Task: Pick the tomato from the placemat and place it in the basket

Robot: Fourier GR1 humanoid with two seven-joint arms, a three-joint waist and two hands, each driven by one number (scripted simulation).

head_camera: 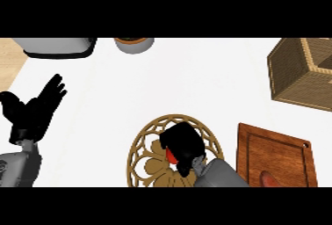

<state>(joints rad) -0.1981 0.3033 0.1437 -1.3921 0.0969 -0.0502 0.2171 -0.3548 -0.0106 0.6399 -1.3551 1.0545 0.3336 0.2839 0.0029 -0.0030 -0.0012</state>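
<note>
- Two hands are seen, and only one is engaged: the right hand (183,143) is lowered over the round, gold openwork placemat (144,151), with its fingers curled round the tomato (171,154).
- Only a small red sliver of the tomato is shown beneath the black fingers; whether it is touching the placemat or lifted off it cannot be told from this view.
- The left hand (35,107) is held open at the left edge of the view, fingers up and straight, resting and holding nothing.
- The woven basket (292,74) is placed at the upper right, well apart from the placemat, and nothing is seen inside the part of it that shows.
- A wooden cutting board (276,151) lies just beside the placemat on the right, between it and the basket.
- The grasp is judged to be made or nearly made, so roughly the first part of the task is done.
- The lift, the carry past the cutting board and the release into the basket are judged to be left.
</note>
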